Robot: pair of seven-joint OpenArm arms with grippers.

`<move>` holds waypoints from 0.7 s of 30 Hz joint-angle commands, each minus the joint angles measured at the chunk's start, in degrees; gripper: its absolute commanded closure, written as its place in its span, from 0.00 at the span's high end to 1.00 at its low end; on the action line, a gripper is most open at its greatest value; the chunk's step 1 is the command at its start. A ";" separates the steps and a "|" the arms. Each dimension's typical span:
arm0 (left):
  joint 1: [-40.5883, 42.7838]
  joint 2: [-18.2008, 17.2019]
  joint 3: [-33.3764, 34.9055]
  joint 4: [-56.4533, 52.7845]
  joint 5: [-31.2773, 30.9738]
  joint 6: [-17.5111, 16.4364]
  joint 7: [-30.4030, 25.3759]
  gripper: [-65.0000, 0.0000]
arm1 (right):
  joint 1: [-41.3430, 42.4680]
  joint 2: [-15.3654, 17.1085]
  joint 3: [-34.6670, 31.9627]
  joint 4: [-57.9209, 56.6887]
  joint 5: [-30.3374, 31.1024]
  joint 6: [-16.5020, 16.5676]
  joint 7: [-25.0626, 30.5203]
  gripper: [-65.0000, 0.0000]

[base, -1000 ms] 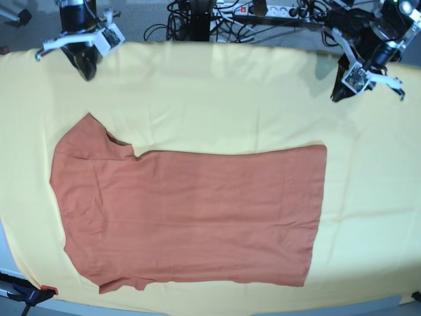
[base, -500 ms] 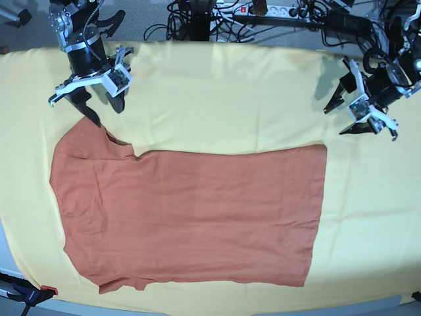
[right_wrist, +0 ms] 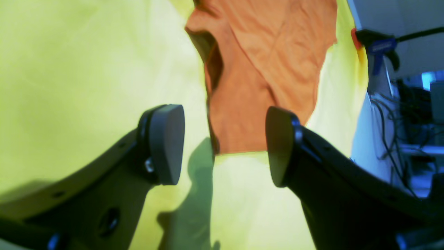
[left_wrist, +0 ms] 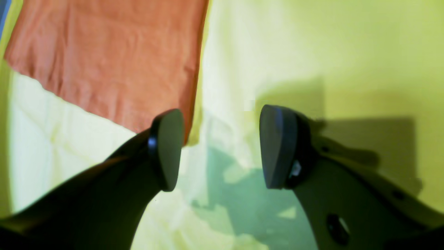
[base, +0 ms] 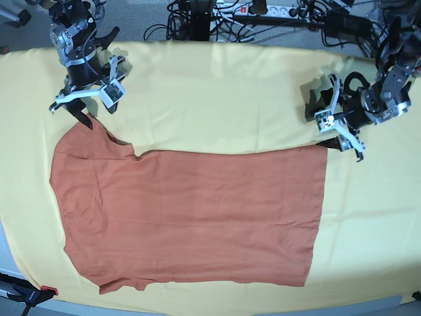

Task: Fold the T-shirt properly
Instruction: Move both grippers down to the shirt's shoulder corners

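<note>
The rust-orange T-shirt (base: 191, 217) lies flat on the yellow cloth, its sleeve at the far left and its straight hem at the right. My right gripper (base: 96, 112) hovers open just behind the sleeve tip. In the right wrist view the sleeve (right_wrist: 249, 104) shows ahead between the spread fingers (right_wrist: 166, 142) of that gripper (right_wrist: 223, 146). My left gripper (base: 327, 130) is open at the far hem corner. In the left wrist view this corner (left_wrist: 104, 59) lies beside the left finger (left_wrist: 168, 149) of the gripper (left_wrist: 222, 147). Nothing is held.
A large pale yellow cloth (base: 217, 92) covers the table. A clamp (base: 29, 294) grips the near left edge and also shows in the right wrist view (right_wrist: 378, 48). Cables and a power strip (base: 263, 10) lie behind the table's far edge.
Both arms have come down from the table's far edge to the shirt's far corners. Both grippers have opened.
</note>
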 commanded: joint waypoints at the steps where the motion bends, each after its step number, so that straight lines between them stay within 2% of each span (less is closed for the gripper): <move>1: -2.73 -1.22 1.51 -0.79 1.60 1.49 -0.85 0.55 | 0.07 0.72 0.33 1.03 -0.24 -0.74 0.26 0.60; 4: -8.92 -1.20 8.02 -4.70 5.01 2.14 -1.92 0.55 | -0.07 1.42 0.33 1.03 -0.24 -0.76 -1.36 0.60; 12: -21.77 -1.16 20.79 -11.28 5.40 1.99 -2.71 0.55 | -0.07 2.19 0.57 1.03 1.29 -0.74 -1.68 0.60; 16: -25.94 -0.42 25.55 -13.11 5.46 2.10 -2.73 0.54 | -0.07 2.21 1.51 1.03 1.27 0.46 -1.70 0.60; 18: -27.26 -0.13 26.43 -13.25 5.60 2.10 -2.71 0.41 | -0.07 2.23 2.75 1.01 1.31 1.57 -2.36 0.60; 21: -28.30 -0.13 26.40 -13.25 5.18 2.12 -2.60 0.05 | -0.07 2.56 6.43 1.01 3.91 3.02 -3.19 0.60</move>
